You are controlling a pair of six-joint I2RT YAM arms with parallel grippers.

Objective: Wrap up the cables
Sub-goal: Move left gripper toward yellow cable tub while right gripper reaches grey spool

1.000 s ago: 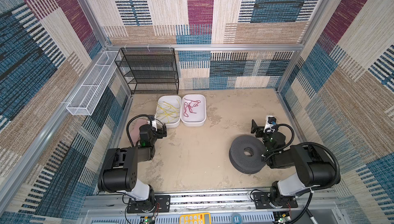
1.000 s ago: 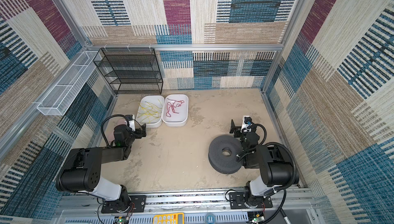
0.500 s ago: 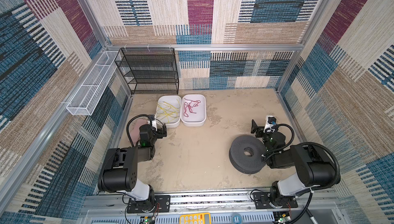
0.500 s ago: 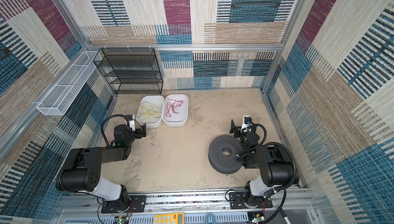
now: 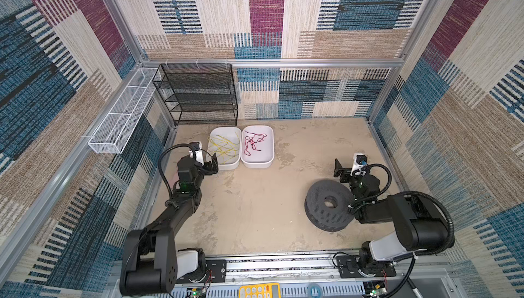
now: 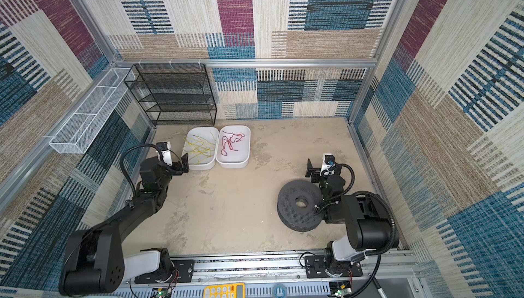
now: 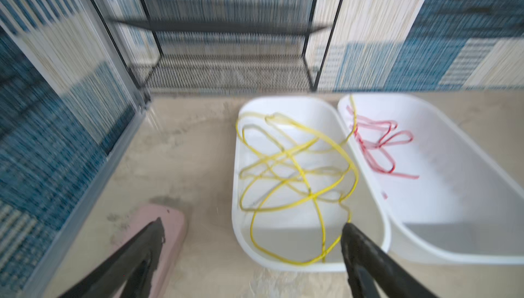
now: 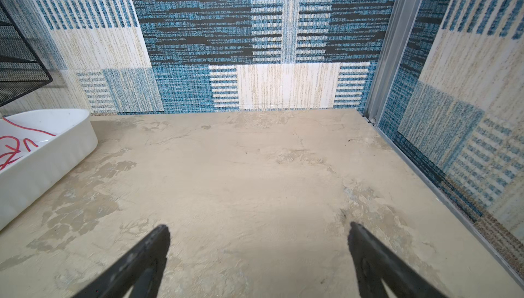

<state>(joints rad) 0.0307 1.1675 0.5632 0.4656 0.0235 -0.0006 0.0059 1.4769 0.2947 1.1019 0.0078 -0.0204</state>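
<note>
The cables (image 5: 224,147) (image 6: 200,147) are thin yellow wire, loosely tangled in the left one of two white tubs (image 5: 228,166); in the left wrist view the cables (image 7: 295,174) fill the tub (image 7: 283,265). My left gripper (image 5: 208,162) (image 6: 181,163) (image 7: 253,225) is open just short of that tub's near end, one fingertip by its near corner, holding nothing. My right gripper (image 5: 347,169) (image 6: 314,169) (image 8: 258,227) stands open over bare floor, behind a dark grey perforated spool (image 5: 329,205) (image 6: 300,204).
A thin red cord (image 5: 255,145) (image 7: 380,146) lies in the right tub (image 5: 258,164) (image 8: 42,174). A flat pink object (image 7: 170,225) sits under my left gripper's other finger. A black wire shelf (image 5: 198,95) stands at the back wall; a white wire basket (image 5: 122,112) hangs on the left wall.
My left arm has lifted its gripper a little, straight up, and its wrist view is motion-blurred. The right arm and the spool have not moved.
</note>
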